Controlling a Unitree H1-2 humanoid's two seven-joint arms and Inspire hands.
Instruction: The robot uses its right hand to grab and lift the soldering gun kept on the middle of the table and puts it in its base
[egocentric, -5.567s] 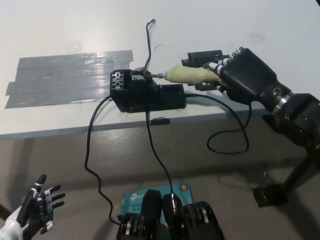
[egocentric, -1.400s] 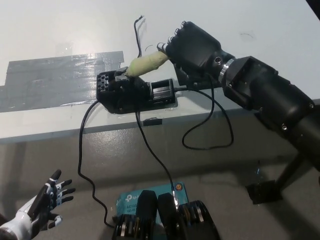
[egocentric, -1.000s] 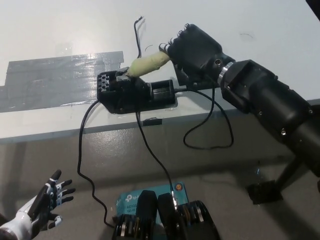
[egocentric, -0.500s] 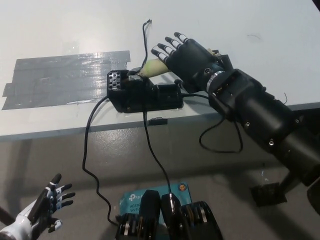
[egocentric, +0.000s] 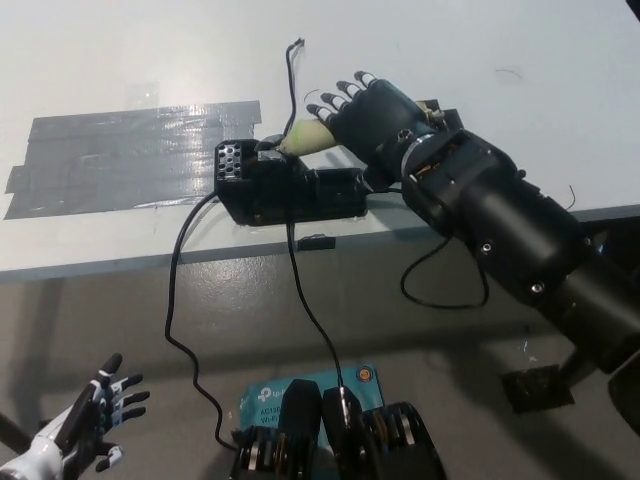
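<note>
**A:** What is the black right hand (egocentric: 372, 112) doing?

**B:** Its fingers are spread and it grips nothing. It hovers over the rear end of the pale yellow-green handled soldering gun (egocentric: 308, 138), close above it; I cannot tell whether the palm touches.

**A:** And the gun itself?

**B:** It lies tilted, its front end down in the black box-shaped plastic base (egocentric: 285, 187) near the front edge of the white table (egocentric: 450, 50), the handle sloping up and back towards the hand. From this view it looks seated, though the tip is hidden.

**A:** What could go wrong?

**B:** As I judge it, the forearm hangs to the right of the base, and thin black cables (egocentric: 295, 250) run from the base over the table edge. If the arm drags low, it could snag a cable or nudge the handle and tip the gun out.

**A:** The other hand?

**B:** The white left hand (egocentric: 85, 425) rests at lower left, fingers apart, empty. Strips of grey tape (egocentric: 130, 155) lie left of the base.
</note>
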